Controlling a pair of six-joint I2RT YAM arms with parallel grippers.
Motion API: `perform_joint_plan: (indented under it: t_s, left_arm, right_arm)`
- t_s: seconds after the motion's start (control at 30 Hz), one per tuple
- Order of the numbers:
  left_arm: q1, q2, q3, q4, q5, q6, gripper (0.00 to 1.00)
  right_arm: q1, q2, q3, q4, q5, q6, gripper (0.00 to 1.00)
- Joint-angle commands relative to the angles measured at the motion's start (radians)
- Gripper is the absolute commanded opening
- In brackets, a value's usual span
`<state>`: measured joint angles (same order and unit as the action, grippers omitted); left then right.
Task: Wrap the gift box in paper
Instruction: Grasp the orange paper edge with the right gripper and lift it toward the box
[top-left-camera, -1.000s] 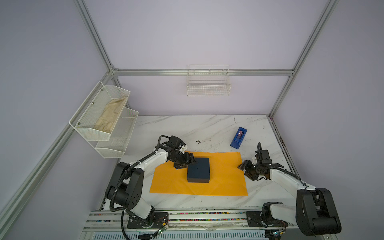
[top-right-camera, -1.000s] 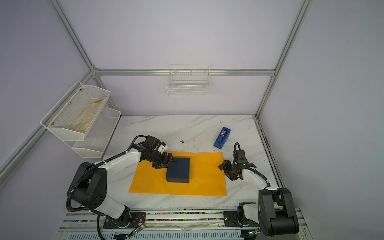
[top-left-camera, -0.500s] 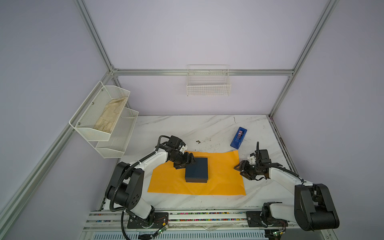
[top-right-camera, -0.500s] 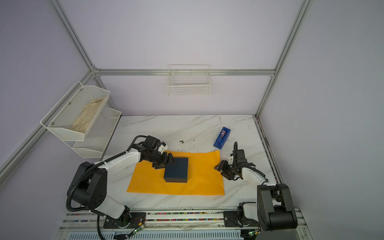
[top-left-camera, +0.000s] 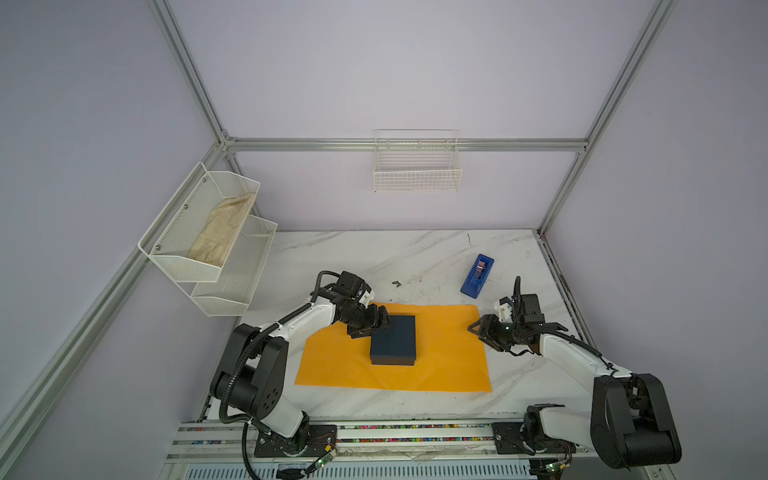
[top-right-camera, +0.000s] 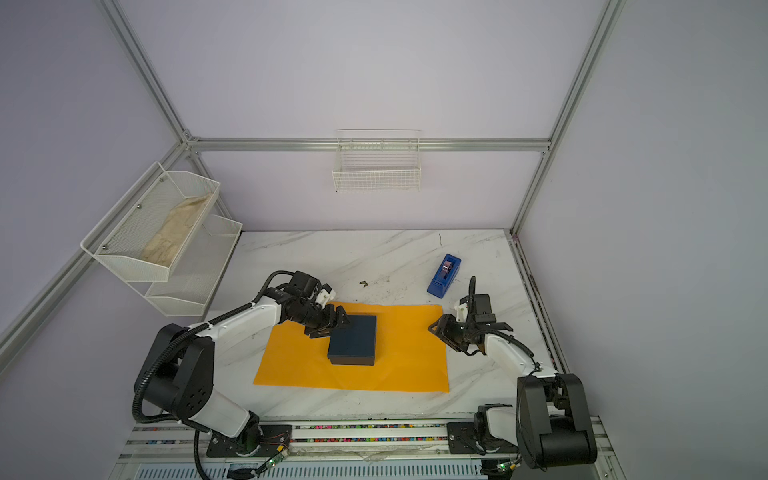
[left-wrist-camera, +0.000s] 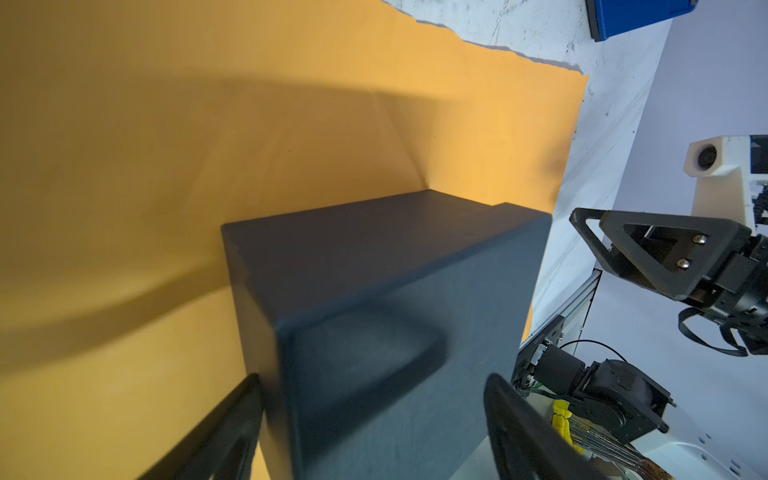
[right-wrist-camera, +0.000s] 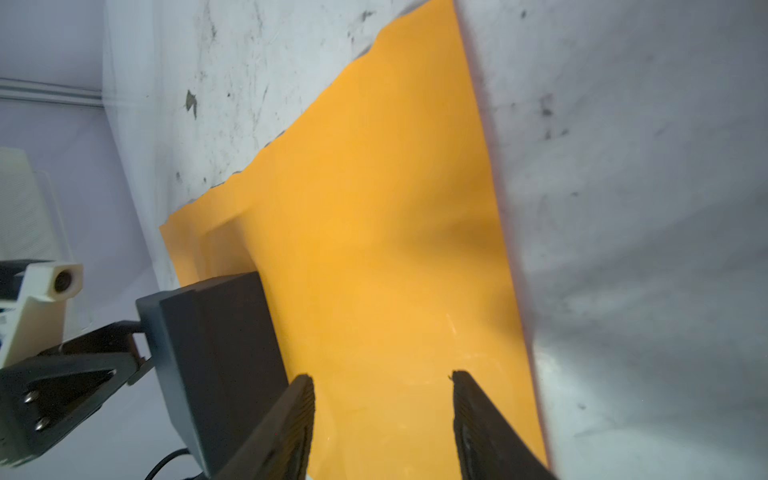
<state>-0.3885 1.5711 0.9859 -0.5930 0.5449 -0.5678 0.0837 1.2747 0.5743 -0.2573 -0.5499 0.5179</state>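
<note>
Paper (top-left-camera: 449, 357), plain orange, is lying spread flat on the marble table (top-left-camera: 374, 257), and the gift box (top-left-camera: 394, 338) is sitting on it, about midway across and close to the sheet's far edge. Left gripper (top-left-camera: 374, 326) is reaching in low at the box's far-left corner, jaws standing wide apart and straddling that corner, one finger (left-wrist-camera: 245, 403) lying against the box's side. Right gripper (top-left-camera: 477, 332) is hovering at the paper's right edge, jaws parted, bare orange sheet showing between them, pinching nothing. Blue tape dispenser (top-left-camera: 477, 275) is standing beyond the paper's far-right corner, apart from both.
</note>
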Motion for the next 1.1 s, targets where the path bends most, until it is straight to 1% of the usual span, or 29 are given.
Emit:
perform_joint_plan:
  t_s: [0.0, 0.07, 0.1, 0.2, 0.37, 0.47, 0.6, 0.67, 0.8, 0.9, 1.07]
  left_arm:
    - [0.0, -0.019, 0.069, 0.009, 0.01, 0.022, 0.82]
    - [0.0, -0.024, 0.066, 0.009, 0.005, 0.023, 0.82]
    - [0.0, -0.026, 0.063, 0.009, 0.003, 0.023, 0.82]
    - [0.0, -0.024, 0.063, 0.008, 0.003, 0.025, 0.82]
    - [-0.001, -0.023, 0.065, 0.009, 0.001, 0.025, 0.82]
    - [0.0, -0.022, 0.065, 0.009, 0.001, 0.025, 0.82]
    - [0.0, -0.023, 0.06, 0.01, 0.003, 0.023, 0.82]
    - [0.0, -0.026, 0.057, 0.012, 0.002, 0.023, 0.82]
    - [0.0, -0.024, 0.057, 0.013, 0.004, 0.02, 0.82]
    - [0.0, -0.024, 0.057, 0.013, 0.003, 0.019, 0.82]
    - [0.0, -0.022, 0.06, 0.014, 0.006, 0.017, 0.82]
  right_arm:
    - [-0.002, 0.016, 0.036, -0.065, 0.189, -0.01, 0.56]
    - [-0.003, 0.006, 0.036, -0.055, 0.246, 0.0, 0.59]
    - [-0.003, 0.007, 0.036, -0.044, 0.253, 0.0, 0.59]
    - [-0.002, 0.045, 0.039, -0.012, 0.213, -0.017, 0.6]
    - [-0.003, 0.138, 0.013, 0.039, 0.072, -0.046, 0.59]
    - [-0.002, 0.16, -0.025, 0.088, -0.029, -0.03, 0.56]
    - [-0.003, 0.12, -0.08, 0.155, -0.108, 0.02, 0.53]
    - [-0.002, 0.104, -0.09, 0.151, -0.111, 0.026, 0.51]
    - [-0.003, 0.019, -0.095, 0.124, -0.093, 0.028, 0.48]
    - [-0.002, -0.027, -0.109, 0.123, -0.106, 0.04, 0.45]
    - [-0.002, -0.04, -0.125, 0.116, -0.117, 0.036, 0.41]
